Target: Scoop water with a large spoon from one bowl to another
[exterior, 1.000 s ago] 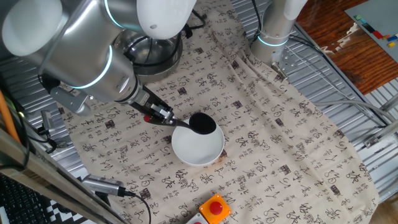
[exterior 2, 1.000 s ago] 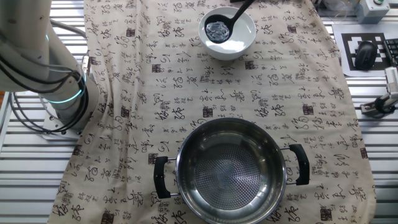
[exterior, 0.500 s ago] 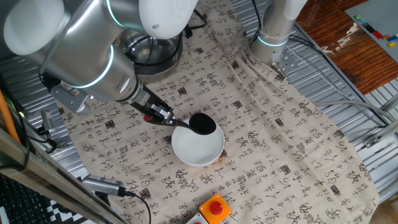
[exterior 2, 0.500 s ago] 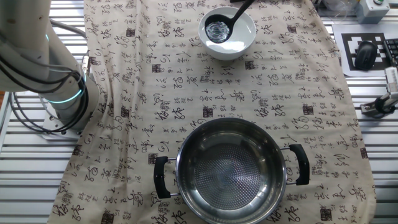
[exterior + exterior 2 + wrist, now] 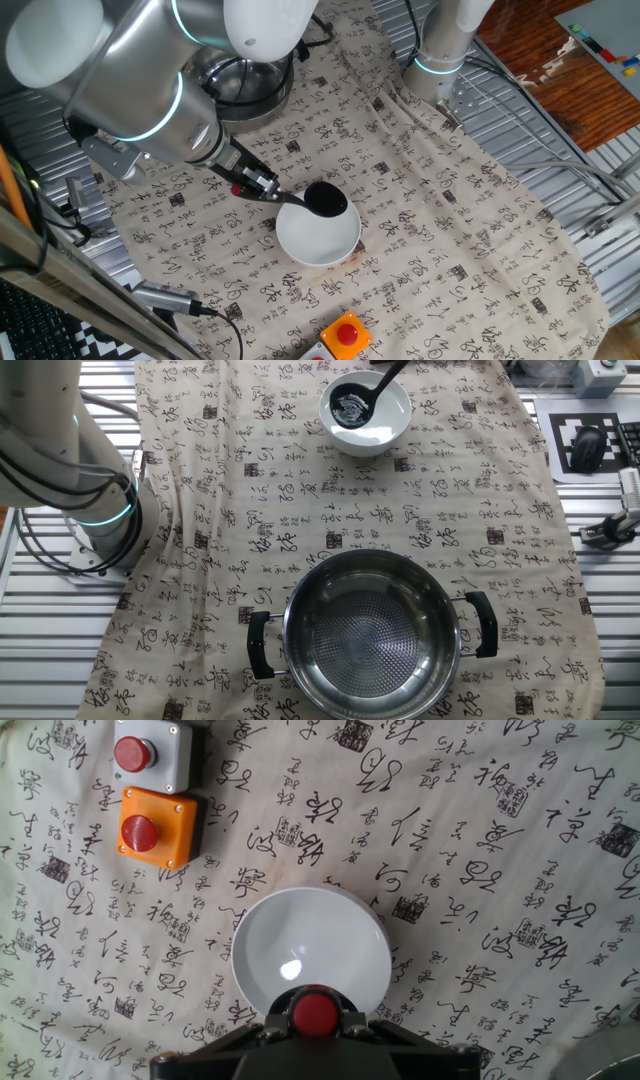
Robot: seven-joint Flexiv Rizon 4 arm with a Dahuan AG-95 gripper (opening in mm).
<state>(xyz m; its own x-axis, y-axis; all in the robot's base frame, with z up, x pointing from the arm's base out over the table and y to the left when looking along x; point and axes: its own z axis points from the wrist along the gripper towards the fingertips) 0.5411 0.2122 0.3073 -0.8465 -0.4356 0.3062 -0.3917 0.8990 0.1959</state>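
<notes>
The black ladle (image 5: 324, 198) has its round scoop above the white bowl (image 5: 318, 235). Its thin handle runs back to my gripper (image 5: 252, 187), which is shut on the red-tipped end. In the other fixed view the scoop (image 5: 348, 406) hangs over the bowl (image 5: 366, 412) and holds glinting water. In the hand view the ladle's red tip (image 5: 315, 1013) shows between my jaws, above the bowl (image 5: 310, 952). The steel pot with black handles (image 5: 372, 635) stands near the front of that view. It also shows behind my arm (image 5: 243, 83).
A patterned cloth (image 5: 430, 220) covers the table. An orange box with a red button (image 5: 346, 333) lies near the bowl. It shows beside a grey button box (image 5: 150, 754) in the hand view. A second arm's base (image 5: 440, 50) stands at the back.
The arm and ladle have barely moved. The glint of water in the scoop has shifted a little.
</notes>
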